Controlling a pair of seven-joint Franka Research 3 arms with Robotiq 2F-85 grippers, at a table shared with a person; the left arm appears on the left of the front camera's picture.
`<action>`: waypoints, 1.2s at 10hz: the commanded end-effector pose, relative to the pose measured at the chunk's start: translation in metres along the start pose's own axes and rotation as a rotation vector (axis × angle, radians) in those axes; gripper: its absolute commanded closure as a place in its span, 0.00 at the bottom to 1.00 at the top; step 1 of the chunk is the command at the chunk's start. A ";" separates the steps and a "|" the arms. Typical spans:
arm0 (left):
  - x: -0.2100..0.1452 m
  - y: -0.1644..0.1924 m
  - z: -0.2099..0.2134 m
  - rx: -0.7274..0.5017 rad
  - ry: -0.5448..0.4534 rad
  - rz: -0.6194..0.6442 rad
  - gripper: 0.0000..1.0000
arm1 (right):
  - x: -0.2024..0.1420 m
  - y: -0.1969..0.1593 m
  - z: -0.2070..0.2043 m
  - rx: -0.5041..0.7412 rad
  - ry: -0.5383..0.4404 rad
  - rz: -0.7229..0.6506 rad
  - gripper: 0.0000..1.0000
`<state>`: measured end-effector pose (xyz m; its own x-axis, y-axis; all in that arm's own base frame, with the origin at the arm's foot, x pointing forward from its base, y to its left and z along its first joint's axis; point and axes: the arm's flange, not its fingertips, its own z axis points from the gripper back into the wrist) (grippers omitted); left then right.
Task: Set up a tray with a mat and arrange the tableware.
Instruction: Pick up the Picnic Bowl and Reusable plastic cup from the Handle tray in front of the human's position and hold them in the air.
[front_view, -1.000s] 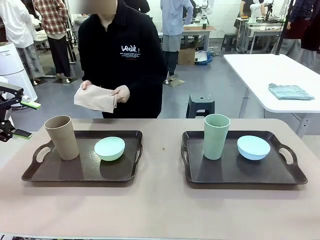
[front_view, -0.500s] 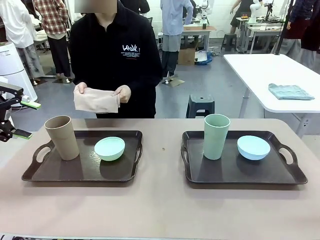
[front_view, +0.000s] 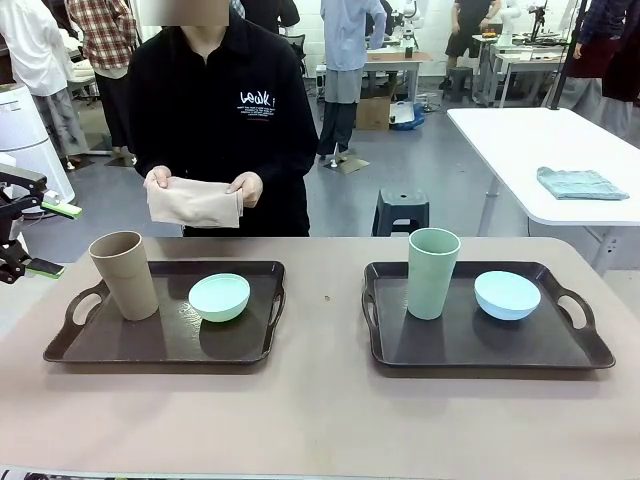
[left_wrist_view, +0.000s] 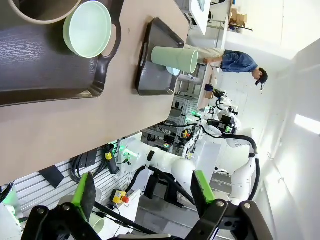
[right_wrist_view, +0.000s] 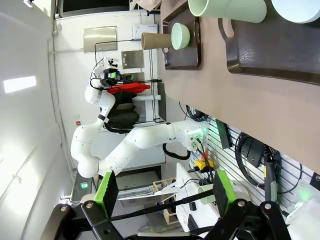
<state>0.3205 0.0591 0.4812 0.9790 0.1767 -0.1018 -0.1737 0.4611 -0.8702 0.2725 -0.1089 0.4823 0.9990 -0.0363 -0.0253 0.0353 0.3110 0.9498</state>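
Two dark trays lie on the tan table. The left tray (front_view: 130, 345) carries a tan cup (front_view: 124, 275) and a mint green bowl (front_view: 219, 297). On the right tray (front_view: 470, 350) stand a pale green cup (front_view: 432, 272) and a light blue bowl (front_view: 507, 295). Across the table a person holds a folded beige mat (front_view: 193, 203) in both hands, above the table's far edge. My left gripper (front_view: 52, 239) hangs open off the table's left end, empty (left_wrist_view: 142, 192). The right gripper (right_wrist_view: 165, 192) is open and empty, off the table's side, with the right tray (right_wrist_view: 280, 55) in its view.
A white table (front_view: 520, 150) with a folded blue-grey cloth (front_view: 580, 183) stands at the back right. A dark stool (front_view: 401, 210) sits behind my table. Bare tabletop runs between the trays and along the front edge.
The person has shifted a little to the left and straightened the folded mat between both hands. Grippers, trays and tableware have not moved.
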 end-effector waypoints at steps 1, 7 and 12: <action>0.001 0.000 -0.001 -0.011 -0.017 -0.011 0.00 | -0.002 -0.002 -0.003 0.005 0.004 0.010 0.00; 0.001 0.000 -0.001 -0.011 -0.017 -0.011 0.00 | -0.002 -0.002 -0.003 0.005 0.004 0.010 0.00; 0.002 -0.045 0.024 0.107 -0.093 -0.369 0.00 | -0.006 0.058 -0.034 -0.113 -0.033 0.106 0.00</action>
<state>0.3242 0.0617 0.5077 0.9899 0.1159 0.0814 0.0087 0.5239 -0.8517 0.2725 -0.0919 0.5008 0.9994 -0.0203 0.0266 -0.0174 0.3633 0.9315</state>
